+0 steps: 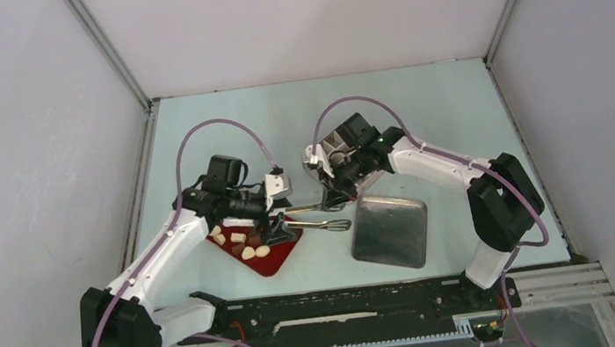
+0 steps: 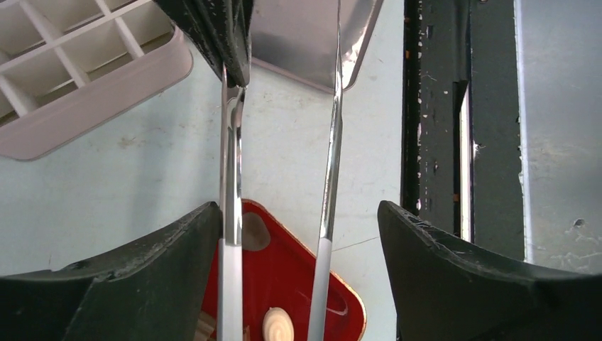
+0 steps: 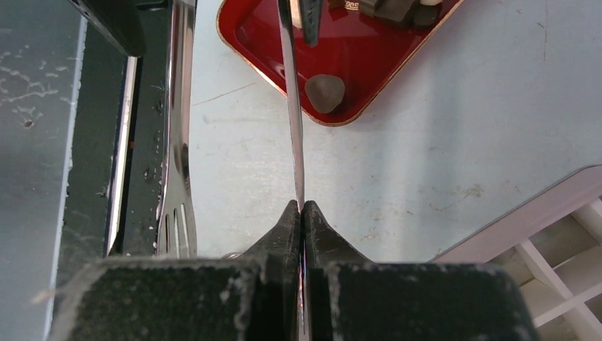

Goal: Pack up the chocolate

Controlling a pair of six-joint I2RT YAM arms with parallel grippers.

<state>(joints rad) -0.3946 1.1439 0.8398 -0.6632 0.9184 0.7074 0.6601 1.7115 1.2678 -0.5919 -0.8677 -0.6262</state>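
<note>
From above, the chocolate (image 1: 247, 250) lies as cream and brown pieces on the red tray (image 1: 275, 263), left of centre, with a bare steel tray (image 1: 391, 232) to its right. The metal tongs (image 1: 319, 222) span the gap between them. The right gripper (image 1: 332, 197) holds them near the tips, and the left gripper (image 1: 278, 227) hangs over their handle end at the red tray's edge. The left wrist view shows the left gripper (image 2: 298, 213) with jaws wide apart, both tong arms (image 2: 231, 156) running between them untouched. A cream piece (image 2: 278, 327) sits on the red tray (image 2: 284, 284) below, and a white divided box (image 2: 71, 71) lies ahead. The right wrist view shows the right gripper (image 3: 302, 206) clamped shut on one tong arm (image 3: 291, 106) only; the other arm springs free to the side, and a brown lump (image 3: 325, 92) rests in the tray's corner (image 3: 255, 28). The step appears to be a handover. The left jaws should probably close squarely across both arms, and gently, before the right lets go, or the tongs may twist.
</note>
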